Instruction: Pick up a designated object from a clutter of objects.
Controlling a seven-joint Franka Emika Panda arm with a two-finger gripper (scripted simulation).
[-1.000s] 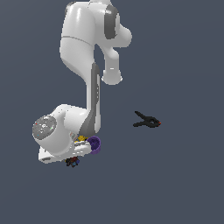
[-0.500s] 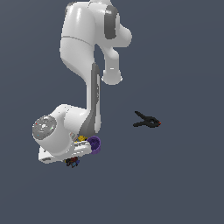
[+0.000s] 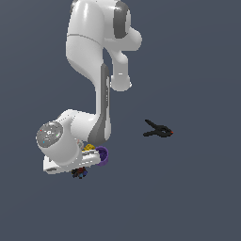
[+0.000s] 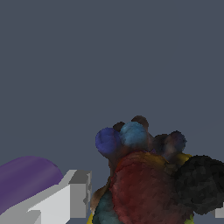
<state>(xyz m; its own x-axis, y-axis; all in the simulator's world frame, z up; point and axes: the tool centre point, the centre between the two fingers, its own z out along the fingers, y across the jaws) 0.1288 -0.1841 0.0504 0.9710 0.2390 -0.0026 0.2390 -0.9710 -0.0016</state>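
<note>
The designated object, a dark spiky lump (image 4: 148, 183) with red and blue specks, fills the wrist view between my fingers. In the exterior view it (image 3: 80, 173) peeks out from under my hand. My gripper (image 3: 83, 165) is low over the clutter, with its jaws on either side of the lump. One grey finger (image 4: 78, 194) sits close to the lump's side. The purple cup (image 3: 102, 156) lies just beside the hand and also shows in the wrist view (image 4: 24, 179). A yellow piece (image 3: 88, 148) shows by the wrist. The other clutter items are hidden under the arm.
The black clamp with a red tip (image 3: 158, 131) lies alone on the grey floor toward the exterior view's right. The arm's white base and links (image 3: 94, 42) stand over the upper part of the exterior view.
</note>
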